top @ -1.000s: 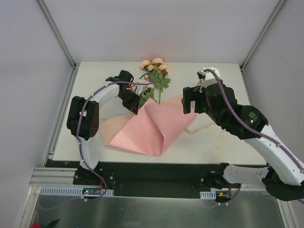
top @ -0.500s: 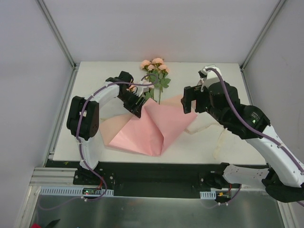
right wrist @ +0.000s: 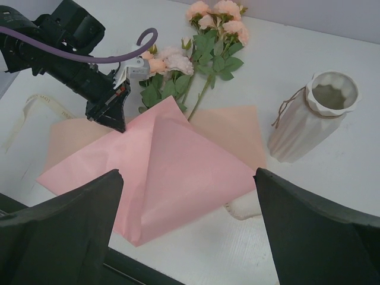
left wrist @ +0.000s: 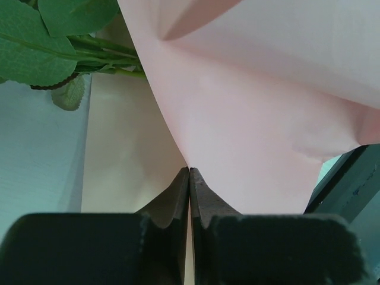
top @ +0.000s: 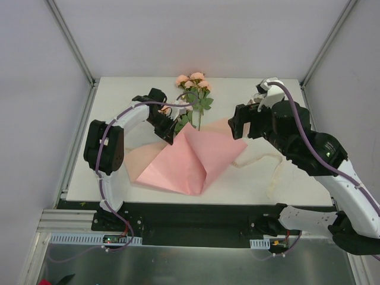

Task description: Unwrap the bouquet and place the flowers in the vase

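Flowers [top: 195,89] at upper centre could drag if my left gripper [left wrist: 189,178], clamped on pink paper [top: 190,160], tugs; right gripper [top: 239,126] gapes.

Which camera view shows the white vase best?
The right wrist view: the ribbed vase stands upright and whole, twine at its neck, beside the pink paper. The top external and left wrist views do not show it at all.

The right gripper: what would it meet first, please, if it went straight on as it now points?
Probably the paper, spread between its open jaws in the wrist view, though depth is unclear; the vase sits off to the side.
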### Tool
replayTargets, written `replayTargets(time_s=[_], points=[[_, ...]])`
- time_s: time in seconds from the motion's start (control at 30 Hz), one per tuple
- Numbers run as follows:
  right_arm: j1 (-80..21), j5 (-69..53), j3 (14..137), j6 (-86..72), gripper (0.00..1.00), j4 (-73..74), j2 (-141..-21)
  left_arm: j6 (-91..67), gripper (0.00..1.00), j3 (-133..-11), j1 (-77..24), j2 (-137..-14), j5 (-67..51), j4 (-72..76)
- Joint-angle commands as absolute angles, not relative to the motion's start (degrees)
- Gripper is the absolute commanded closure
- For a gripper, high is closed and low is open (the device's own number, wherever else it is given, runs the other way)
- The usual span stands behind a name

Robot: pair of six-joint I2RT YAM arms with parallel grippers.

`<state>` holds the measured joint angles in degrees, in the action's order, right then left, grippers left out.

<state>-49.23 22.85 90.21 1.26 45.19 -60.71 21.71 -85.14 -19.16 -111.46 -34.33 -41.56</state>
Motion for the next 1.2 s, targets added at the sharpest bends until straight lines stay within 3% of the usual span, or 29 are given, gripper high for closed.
replayTargets(time_s=[0.0, 0.43, 0.63, 0.8, 0.93, 1.13, 1.17], points=[[-48.87, 22.06, 92.99, 2.72, 0.03, 42.89, -60.21, 22.41, 1.0, -87.54, -19.69, -105.84, -36.12, -44.65], [-48.08, 24.87, 93.86, 4.13, 0.03, 42.1, -60.99, 36.2, 1.0, -70.32, -32.07, -73.93, -39.46, -45.79], [-47.55, 25.22, 98.52, 5.18, 0.03, 44.46, -63.45, 38.05, 1.0, -70.57, -35.41, -72.16, -47.19, -54.39], [-47.29, 24.17, 100.99, 4.84, 0.03, 46.58, -65.65, 49.36, 1.0, -74.17, -37.79, -70.4, -55.54, -67.92], [-47.2, 23.29, 99.59, 3.43, 0.03, 47.11, -67.58, 55.81, 1.0, -76.99, -40.6, -68.38, -57.74, -80.57], [-47.11, 19.96, 93.27, 0.27, 0.01, 45.27, -71.8, 58.89, 1.0, -77.61, -43.5, -65.74, -61.79, -86.92], [-47.2, 18.82, 90.21, 0.18, 0.01, 44.65, -72.07, 59.06, 0.91, -77.17, -43.51, -65.22, -61.7, -87.01]])
